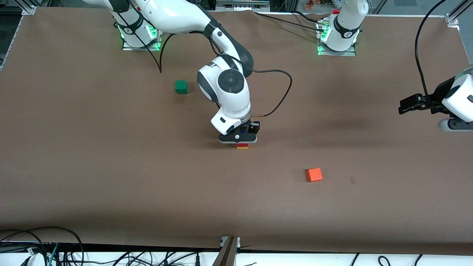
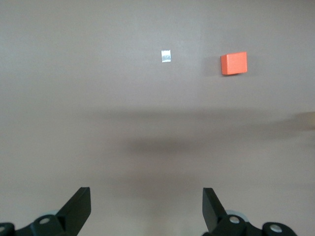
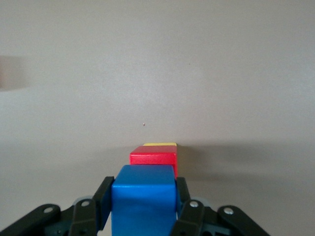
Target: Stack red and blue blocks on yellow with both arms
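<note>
My right gripper (image 1: pixel 241 139) is in the middle of the table, shut on the blue block (image 3: pixel 144 206), which fills the gap between its fingers (image 3: pixel 104 196). Just under it, the red block (image 1: pixel 242 145) sits on the yellow block (image 1: pixel 242 147). In the right wrist view, the red block (image 3: pixel 153 156) and a strip of the yellow block (image 3: pixel 160 145) show past the blue one. I cannot tell whether blue touches red. My left gripper (image 1: pixel 406 105) is moving in the air at the left arm's end of the table, open and empty (image 2: pixel 146 206).
An orange cube (image 1: pixel 314 174) lies nearer the front camera than the stack, toward the left arm's end; it also shows in the left wrist view (image 2: pixel 234 63), beside a small white tag (image 2: pixel 166 56). A green cube (image 1: pixel 181 87) lies near the right arm's base.
</note>
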Robot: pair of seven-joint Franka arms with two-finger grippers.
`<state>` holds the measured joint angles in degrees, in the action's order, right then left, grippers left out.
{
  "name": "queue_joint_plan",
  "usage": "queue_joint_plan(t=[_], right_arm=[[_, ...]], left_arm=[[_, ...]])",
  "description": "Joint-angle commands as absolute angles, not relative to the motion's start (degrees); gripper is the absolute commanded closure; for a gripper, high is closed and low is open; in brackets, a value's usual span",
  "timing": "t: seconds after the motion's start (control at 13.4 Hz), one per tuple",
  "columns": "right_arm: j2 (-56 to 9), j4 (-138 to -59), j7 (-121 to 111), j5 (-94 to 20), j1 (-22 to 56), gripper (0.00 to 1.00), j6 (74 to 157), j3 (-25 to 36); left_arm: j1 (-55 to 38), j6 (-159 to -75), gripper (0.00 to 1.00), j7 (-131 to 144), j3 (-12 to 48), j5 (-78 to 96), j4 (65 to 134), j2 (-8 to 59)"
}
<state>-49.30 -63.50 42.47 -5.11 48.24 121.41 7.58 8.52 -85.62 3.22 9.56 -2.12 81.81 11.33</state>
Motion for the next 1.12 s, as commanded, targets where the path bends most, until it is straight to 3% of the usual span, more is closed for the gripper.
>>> queue_joint_plan(t=[0.0,1.05], right_arm=[[-51.0,-61.2,43.3,-4.0,49.0,0.59,122.1,8.3],[-51.0,-61.2,42.8,-0.3,49.3,0.55,121.5,8.2]], left_arm=[[8.8,-87.0,0.0,2.6,9.1,-1.3,83.6,11.0],[8.9,-87.2,0.0,2.1,9.4,-1.2,83.0,11.3]])
